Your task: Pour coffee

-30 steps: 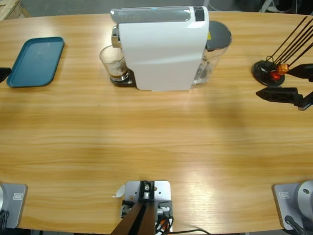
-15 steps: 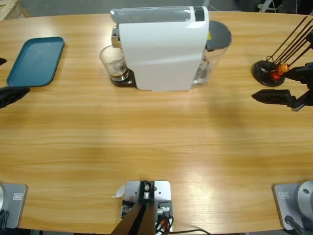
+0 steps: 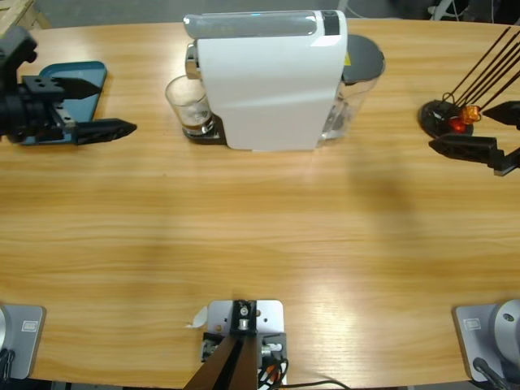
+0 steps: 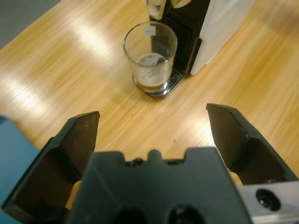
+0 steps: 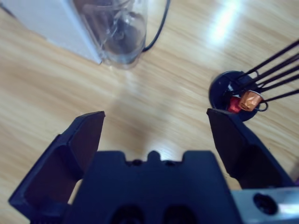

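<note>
A clear glass (image 3: 188, 104) (image 4: 150, 58) stands on the drip tray under the spout of the white coffee machine (image 3: 272, 81) (image 4: 224, 23). A shallow layer of dark brown coffee (image 4: 150, 86) lies in its bottom. My left gripper (image 3: 119, 102) (image 4: 153, 112) is open and empty, hovering at the tray's right edge. It points at the glass from a short way to its left. My right gripper (image 3: 455, 129) (image 5: 155, 113) is open and empty at the table's right end, beside the capsule holder.
A blue tray (image 3: 89, 69) (image 4: 9, 149) lies at the far left, partly under the left gripper. A black capsule holder (image 3: 443, 115) (image 5: 224, 88) with thin rods and an orange capsule (image 5: 250, 99) stands at far right. The machine's clear water tank (image 3: 349, 106) (image 5: 117, 32) faces the right gripper.
The left arm has swung in from the left edge over the blue tray toward the glass. The right gripper has shifted slightly right and up.
</note>
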{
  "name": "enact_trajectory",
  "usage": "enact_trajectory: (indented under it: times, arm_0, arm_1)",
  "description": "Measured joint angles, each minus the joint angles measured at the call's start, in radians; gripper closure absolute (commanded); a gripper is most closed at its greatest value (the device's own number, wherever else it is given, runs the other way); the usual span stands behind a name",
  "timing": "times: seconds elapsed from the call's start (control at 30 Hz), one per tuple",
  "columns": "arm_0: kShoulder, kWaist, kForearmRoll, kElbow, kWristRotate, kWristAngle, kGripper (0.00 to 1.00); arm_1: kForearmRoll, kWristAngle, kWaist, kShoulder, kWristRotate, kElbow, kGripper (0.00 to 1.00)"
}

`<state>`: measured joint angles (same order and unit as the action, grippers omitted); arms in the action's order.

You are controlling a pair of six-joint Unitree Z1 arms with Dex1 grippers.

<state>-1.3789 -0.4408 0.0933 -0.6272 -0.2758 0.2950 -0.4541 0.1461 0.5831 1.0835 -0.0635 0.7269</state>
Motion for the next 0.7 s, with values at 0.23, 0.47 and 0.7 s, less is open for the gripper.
enact_trajectory:
  times: [0.23, 0.47, 0.7]
  arm_0:
    - [-0.158, 0.041, 0.078, -0.077, -0.107, 0.153, 0.0]
    - [-0.269, 0.054, 0.089, -0.139, -0.194, 0.209, 0.004]
    - [-0.317, 0.06, 0.1, -0.143, -0.207, 0.244, 0.004]
  arm_1:
    - [0.038, 0.011, 0.0, -0.054, -0.021, -0.039, 0.0]
    - [0.042, 0.01, -0.001, 0.001, -0.021, -0.039, 0.0]
    - [0.049, 0.009, -0.001, 0.026, -0.021, -0.039, 0.0]
